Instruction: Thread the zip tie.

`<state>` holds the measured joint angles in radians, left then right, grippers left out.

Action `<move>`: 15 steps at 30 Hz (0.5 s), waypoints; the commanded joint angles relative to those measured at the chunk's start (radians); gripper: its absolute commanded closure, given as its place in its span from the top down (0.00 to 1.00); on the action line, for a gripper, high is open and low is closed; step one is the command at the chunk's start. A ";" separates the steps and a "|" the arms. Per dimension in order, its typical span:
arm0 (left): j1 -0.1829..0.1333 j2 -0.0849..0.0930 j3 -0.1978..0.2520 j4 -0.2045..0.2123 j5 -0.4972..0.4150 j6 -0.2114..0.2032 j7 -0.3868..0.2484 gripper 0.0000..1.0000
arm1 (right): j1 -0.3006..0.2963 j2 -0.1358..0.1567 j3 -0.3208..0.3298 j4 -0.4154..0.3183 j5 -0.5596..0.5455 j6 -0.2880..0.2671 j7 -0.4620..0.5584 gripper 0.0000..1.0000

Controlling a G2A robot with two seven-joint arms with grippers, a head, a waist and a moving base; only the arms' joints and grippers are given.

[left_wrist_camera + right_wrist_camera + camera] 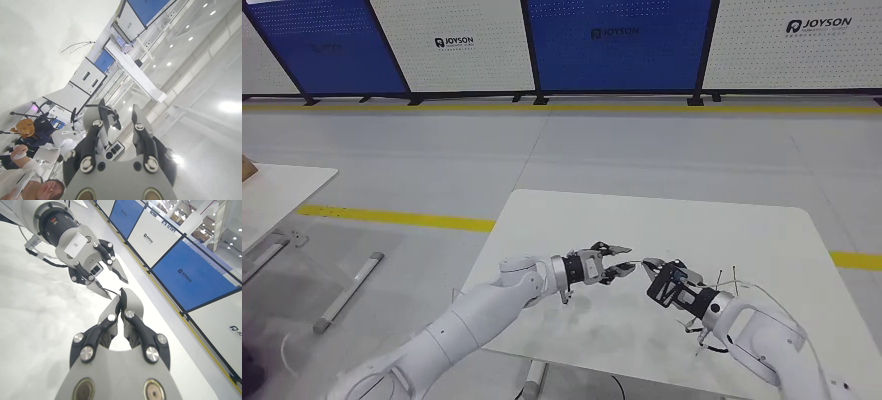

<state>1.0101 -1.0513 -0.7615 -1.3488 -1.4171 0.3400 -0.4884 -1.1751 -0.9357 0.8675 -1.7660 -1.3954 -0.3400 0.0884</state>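
White table beneath 2 arms that meet tip to tip near its middle. You see the right gripper pinched tight on the zip tie, whose thin free end runs straight across towards the left gripper, fingers spread wide, nothing clamped. Long axis: gripper to gripper. Judged next: you close the left on that tail, which lies just beside its lower finger.

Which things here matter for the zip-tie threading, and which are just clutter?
Job: zip tie; right gripper, shut on it; left gripper, open at its free end; white table.
Clutter: metal bar on floor; side table; partition panels.
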 commanded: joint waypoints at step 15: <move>-0.020 -0.002 0.029 0.007 0.007 0.000 0.046 0.00 | 0.000 0.000 0.000 0.000 0.000 0.000 0.000 0.00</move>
<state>0.9909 -1.0529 -0.7340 -1.3423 -1.4120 0.3400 -0.4418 -1.1751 -0.9357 0.8675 -1.7660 -1.3954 -0.3400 0.0884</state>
